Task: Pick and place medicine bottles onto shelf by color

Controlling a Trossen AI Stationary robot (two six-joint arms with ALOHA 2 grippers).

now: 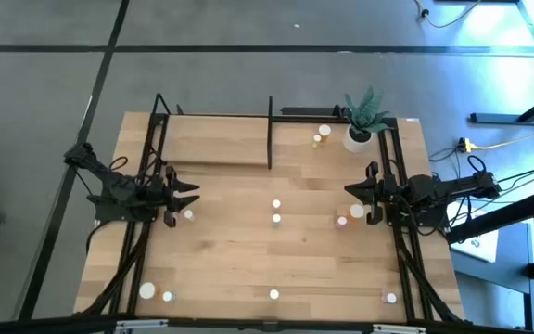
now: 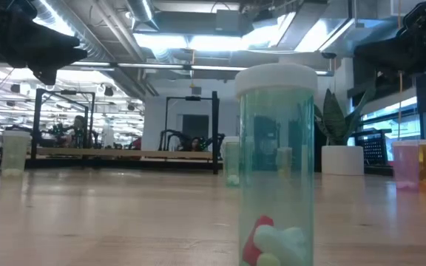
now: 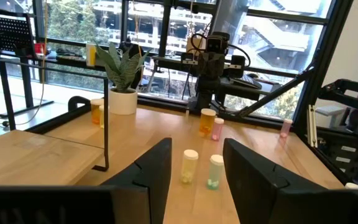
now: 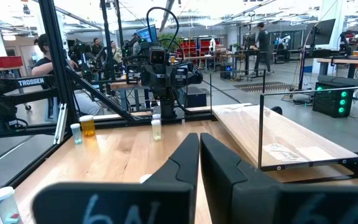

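Small white-capped medicine bottles stand upright, scattered over the wooden table: two at the middle (image 1: 276, 211), two by my right gripper (image 1: 349, 216), one by my left gripper (image 1: 188, 214), several along the near edge. A green bottle (image 2: 276, 162) with pills inside fills the low view. The shelf (image 1: 219, 139), a pale board in a black frame, lies at the far left. My left gripper (image 1: 193, 190) hovers open at the table's left edge, its fingers (image 3: 157, 171) apart with nothing between them. My right gripper (image 1: 349, 190) hovers shut at the right edge, its fingers (image 4: 188, 158) together.
A white pot with a green plant (image 1: 360, 130) stands at the far right corner, with two bottles (image 1: 321, 135) beside it. An upright black bar (image 1: 270, 130) ends the shelf. Black frame rails run along both table sides. People show in the room beyond.
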